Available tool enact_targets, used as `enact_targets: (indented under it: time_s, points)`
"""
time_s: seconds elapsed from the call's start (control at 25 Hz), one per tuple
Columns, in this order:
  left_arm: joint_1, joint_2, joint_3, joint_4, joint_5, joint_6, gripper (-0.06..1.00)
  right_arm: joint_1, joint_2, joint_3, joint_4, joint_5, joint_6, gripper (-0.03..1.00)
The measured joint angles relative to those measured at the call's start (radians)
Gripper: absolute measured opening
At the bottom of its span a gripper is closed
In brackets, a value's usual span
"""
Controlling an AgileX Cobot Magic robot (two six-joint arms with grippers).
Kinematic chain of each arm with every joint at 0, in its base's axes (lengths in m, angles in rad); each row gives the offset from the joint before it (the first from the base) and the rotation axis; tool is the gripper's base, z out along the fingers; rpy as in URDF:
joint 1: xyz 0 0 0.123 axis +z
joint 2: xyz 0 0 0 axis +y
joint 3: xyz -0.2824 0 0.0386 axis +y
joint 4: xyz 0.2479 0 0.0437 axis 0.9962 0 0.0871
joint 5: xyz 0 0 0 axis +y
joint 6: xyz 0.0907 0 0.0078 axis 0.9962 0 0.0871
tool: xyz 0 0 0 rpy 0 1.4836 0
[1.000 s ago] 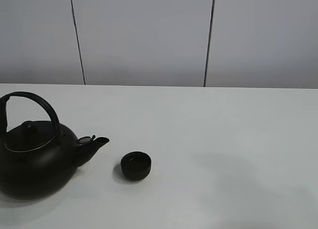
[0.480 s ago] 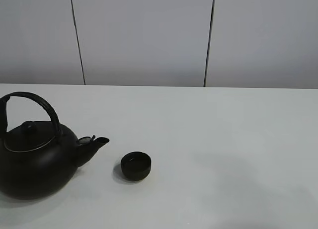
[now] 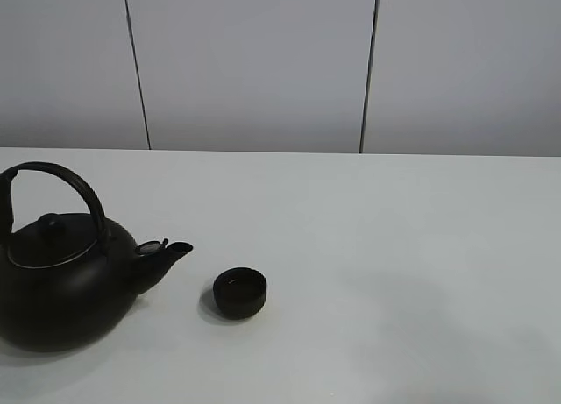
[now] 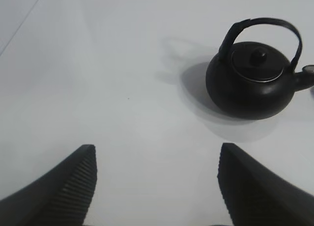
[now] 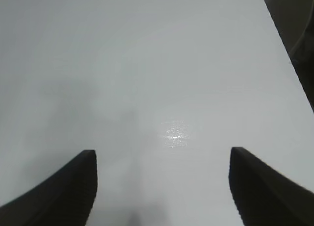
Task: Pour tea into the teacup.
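Starting nearest you, along the table's (image 3: 394,246) front edge toward its left corner, you have the teapot (image 3: 66,286) standing upright, lid on, handle arched overhead, spout aimed at the teacup (image 3: 240,293). That teacup sits just beside the spout tip, apart from it, also near the front edge. Whether any tea is in it you cannot tell; the black ware hides it. Beyond them the table runs bare to its far edge.

Your left gripper (image 4: 157,187) hovers spread wide and empty, well back from the teapot. Your right gripper (image 5: 162,187) is likewise parted and empty, over bare table on the right side.

Nothing is grasped, so pouring looks unstarted. Watch these risks: a grip off-centre on the handle would likely let the heavy pot swing; tilting fast could overshoot so small a cup; the loose-looking lid may slide off.
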Motion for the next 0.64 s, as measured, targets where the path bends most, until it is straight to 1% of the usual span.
enact_targets:
  time_s: [0.12,0.36,0.56,0.64]
  points:
    - [0.000,-0.001,0.045,0.005,-0.032,0.000,0.51,0.000,0.000,0.000,0.000,0.001,0.000,0.52]
    - [-0.009,-0.001,0.056,0.016,-0.054,0.000,0.51,0.000,0.000,0.000,0.000,0.000,0.000,0.52]
    - [-0.124,-0.001,0.056,0.019,-0.054,0.000,0.51,0.000,0.000,0.000,0.000,0.000,0.000,0.52]
    - [-0.149,-0.001,0.056,0.019,-0.054,0.000,0.51,0.000,0.000,0.000,0.000,0.000,0.000,0.52]
